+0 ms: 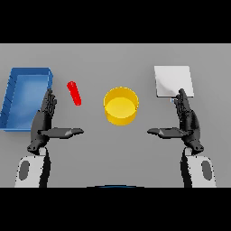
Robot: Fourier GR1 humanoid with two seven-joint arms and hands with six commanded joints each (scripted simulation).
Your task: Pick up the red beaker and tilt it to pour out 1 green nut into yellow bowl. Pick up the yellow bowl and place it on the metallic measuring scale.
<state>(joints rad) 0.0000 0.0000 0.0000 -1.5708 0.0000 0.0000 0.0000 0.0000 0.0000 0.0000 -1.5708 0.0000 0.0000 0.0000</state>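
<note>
Standing upright on the grey surface [135, 153], the red beaker [74, 93] is seen between a blue tray [9, 97] and the yellow bowl [120, 105]. The metallic scale [173, 80] is set at right. Left hand [45, 122] and right hand [186, 122] are held spread, grasping nothing.

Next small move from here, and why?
Probably reach the left hand forward and inward to the red beaker. Both hands are open and hold nothing, the beaker stands just ahead of it, left of the yellow bowl, and pouring comes first.
</note>
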